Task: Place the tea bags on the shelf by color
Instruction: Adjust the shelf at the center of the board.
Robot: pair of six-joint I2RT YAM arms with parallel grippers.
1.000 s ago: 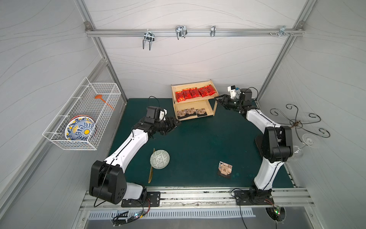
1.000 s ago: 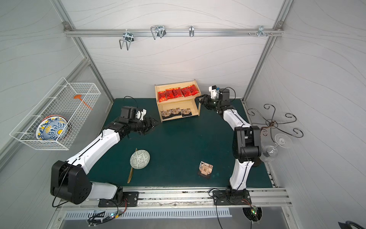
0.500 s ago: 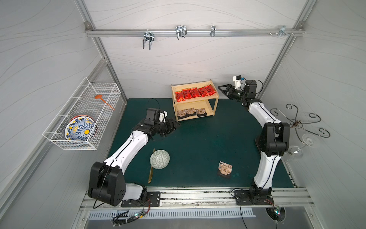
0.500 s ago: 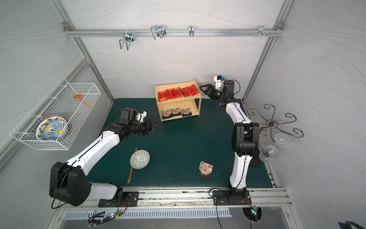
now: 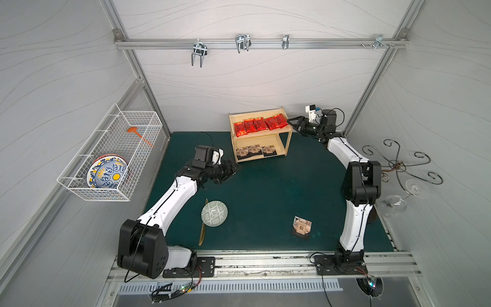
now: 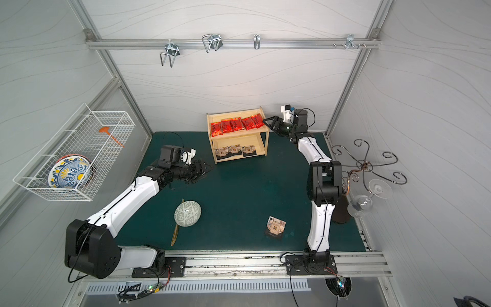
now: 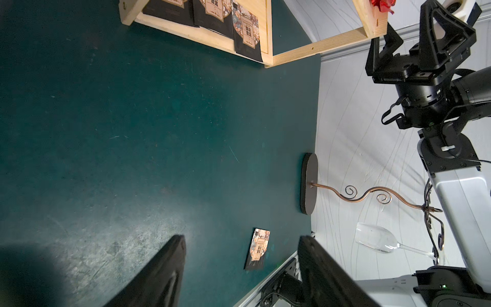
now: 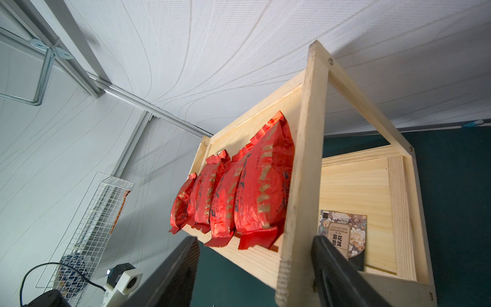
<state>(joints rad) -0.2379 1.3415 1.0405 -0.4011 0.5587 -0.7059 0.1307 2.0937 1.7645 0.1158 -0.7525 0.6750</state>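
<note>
Red tea bags (image 5: 259,125) are being kept on top tier of shelf (image 5: 256,113), 3 brown ones (image 5: 255,150) below; 1 brown pouch (image 5: 301,226) is being left on mat (image 5: 265,186). R gripper (image 5: 291,123), just beside top tier, & L gripper (image 5: 236,170), over mat, are being held open, empty.

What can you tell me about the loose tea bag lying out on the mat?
The loose tea bag is a flat rectangular pouch, tan-brown with a window-like print and a dark base band. It lies face up, slightly askew, on the green mat, near its front edge, toward the robot's right. Nothing else touches it.
</note>
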